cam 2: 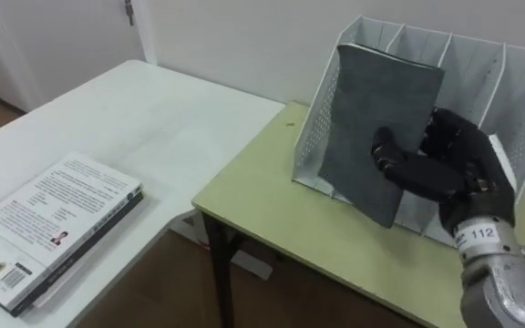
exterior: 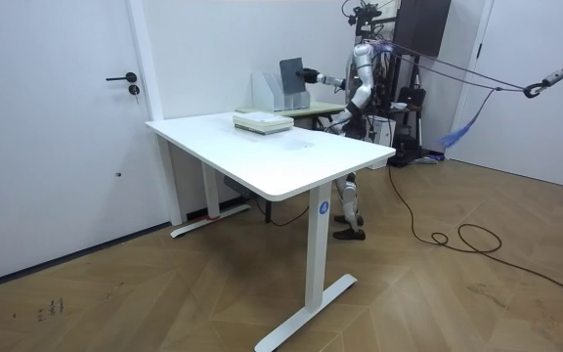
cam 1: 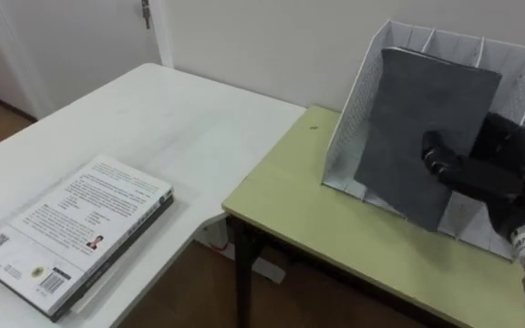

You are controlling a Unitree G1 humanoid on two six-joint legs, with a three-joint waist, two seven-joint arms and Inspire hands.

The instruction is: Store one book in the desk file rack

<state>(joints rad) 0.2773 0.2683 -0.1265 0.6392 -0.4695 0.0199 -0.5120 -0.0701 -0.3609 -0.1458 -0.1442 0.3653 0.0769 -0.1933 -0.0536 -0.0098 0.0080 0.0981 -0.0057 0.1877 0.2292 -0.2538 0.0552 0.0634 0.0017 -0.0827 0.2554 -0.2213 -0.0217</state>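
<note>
Right hand [cam 2: 445,173], at the right of the frame, pinches the dark grey book [cam 2: 376,109], its fingers curled round the lower right edge. The book stands tilted at the left slots of the file rack [cam 2: 490,64], upper right; whether it is already inside, I cannot tell. It looks thin, light, fairly stiff, perhaps slippery.

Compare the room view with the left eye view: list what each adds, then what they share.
Room view adds: the robot standing at the green table, the white desk down to its legs, and a dark panel behind the robot. Left eye view adds: the print on the white book, the file rack's mesh side, and the right hand curled round the dark book. Shared: desk, white book, rack, and the dark book held tilted at the rack.
</note>
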